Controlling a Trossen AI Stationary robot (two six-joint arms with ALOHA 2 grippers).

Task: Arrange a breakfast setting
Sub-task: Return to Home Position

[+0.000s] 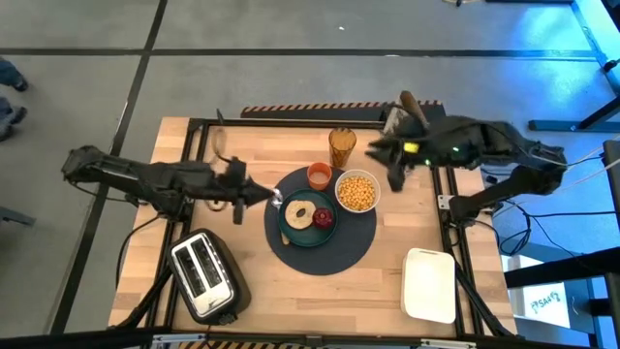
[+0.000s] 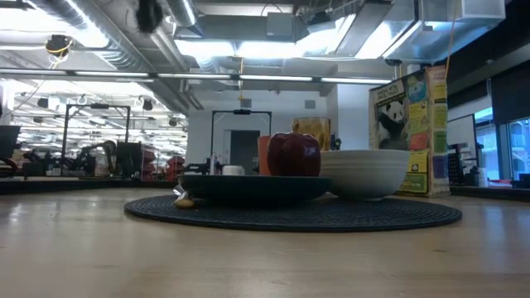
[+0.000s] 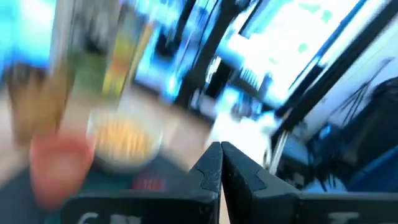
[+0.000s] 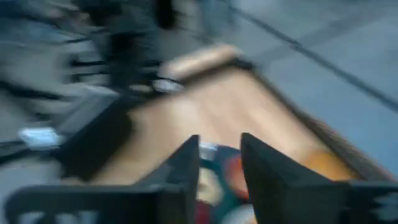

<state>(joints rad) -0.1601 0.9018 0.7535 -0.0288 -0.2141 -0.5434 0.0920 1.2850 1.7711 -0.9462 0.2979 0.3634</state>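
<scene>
The dark-blue mat (image 1: pixel 341 250) lies mid-table. On it the teal plate (image 1: pixel 293 231) holds the bagel (image 1: pixel 298 212) and the red fruit (image 1: pixel 324 217). The white bowl (image 1: pixel 356 191) of yellow cereal and the orange cup (image 1: pixel 320 175) stand on the mat's far part. The amber glass (image 1: pixel 342 146) stands on the wood behind them. A small bright piece, perhaps the spoon (image 1: pixel 278 200), lies at the plate's left rim (image 2: pixel 179 195). My left gripper (image 1: pixel 272 197) is shut (image 3: pixel 221 151) just left of the plate, with nothing showing between its fingers. My right gripper (image 1: pixel 392 167) is mostly closed, right of the glass.
The silver-and-black toaster (image 1: pixel 203 274) stands at the near left. The white tray (image 1: pixel 429 284) lies at the near right. A cereal box (image 2: pixel 410 132) stands at the far right behind the bowl. Bare wood lies along the near edge between toaster and tray.
</scene>
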